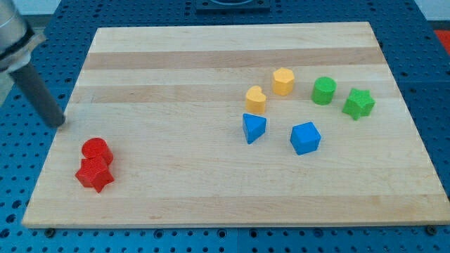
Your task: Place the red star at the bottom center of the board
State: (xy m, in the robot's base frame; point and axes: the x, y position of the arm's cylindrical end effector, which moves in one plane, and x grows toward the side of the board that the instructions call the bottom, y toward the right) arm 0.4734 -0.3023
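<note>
- At the view's far left, the arm's dark rod slants down to the board's left edge; the tip holds nothing and touches no block.
- The tip sits above and left of the red blocks, near but apart from them.
- A red cylinder stands in the lower-left area, touching the red star just below it.
- Right of centre lie a blue triangular block, a yellow heart-like block and a yellow hexagon.
- Further right sit a blue cube, a green cylinder and a green star.
</note>
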